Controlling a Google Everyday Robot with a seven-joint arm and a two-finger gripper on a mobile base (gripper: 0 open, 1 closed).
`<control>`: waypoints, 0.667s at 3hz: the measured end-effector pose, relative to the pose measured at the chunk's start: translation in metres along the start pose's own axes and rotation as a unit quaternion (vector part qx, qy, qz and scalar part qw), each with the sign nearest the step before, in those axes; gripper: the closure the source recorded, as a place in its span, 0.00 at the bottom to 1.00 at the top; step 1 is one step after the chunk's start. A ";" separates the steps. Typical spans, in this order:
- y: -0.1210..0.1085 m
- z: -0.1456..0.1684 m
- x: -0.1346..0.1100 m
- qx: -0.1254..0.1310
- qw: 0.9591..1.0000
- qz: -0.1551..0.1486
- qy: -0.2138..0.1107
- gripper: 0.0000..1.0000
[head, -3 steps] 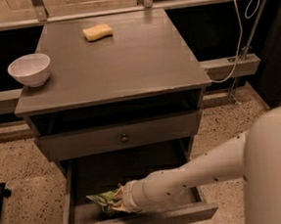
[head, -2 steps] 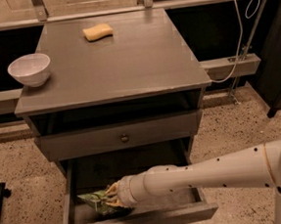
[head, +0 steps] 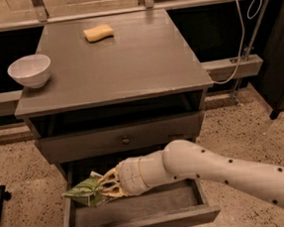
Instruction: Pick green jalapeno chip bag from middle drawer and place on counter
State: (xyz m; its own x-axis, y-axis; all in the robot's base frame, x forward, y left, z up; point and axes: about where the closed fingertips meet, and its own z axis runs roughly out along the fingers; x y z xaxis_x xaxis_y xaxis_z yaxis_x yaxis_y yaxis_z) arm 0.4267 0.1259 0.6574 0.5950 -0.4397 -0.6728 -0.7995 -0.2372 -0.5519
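The green jalapeno chip bag [head: 83,192] is crinkled and shiny, held at the left side of the open middle drawer [head: 137,225], well above its floor. My gripper [head: 100,188] reaches in from the right on a white arm and is shut on the bag's right end. The counter [head: 122,62] is the broad grey cabinet top above.
A white bowl [head: 29,70] stands at the counter's left edge. A yellow sponge [head: 98,32] lies at the counter's back. A shut drawer front with a small knob [head: 125,141] sits just above the open drawer. A white cable [head: 236,52] hangs at the right.
The arm has swung further over the drawer and to the left, lifting the bag well up. The white arm segment at the right has drawn back out of the frame's corner.
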 end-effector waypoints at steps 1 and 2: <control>-0.073 -0.094 -0.105 0.042 0.991 -0.128 -0.025 1.00; -0.063 -0.089 -0.105 0.029 0.991 -0.126 -0.029 1.00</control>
State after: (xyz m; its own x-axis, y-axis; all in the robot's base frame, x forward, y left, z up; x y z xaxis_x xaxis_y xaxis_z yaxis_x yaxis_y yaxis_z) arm 0.4070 0.1093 0.8065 0.7806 -0.3210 -0.5362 -0.6194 -0.2827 -0.7324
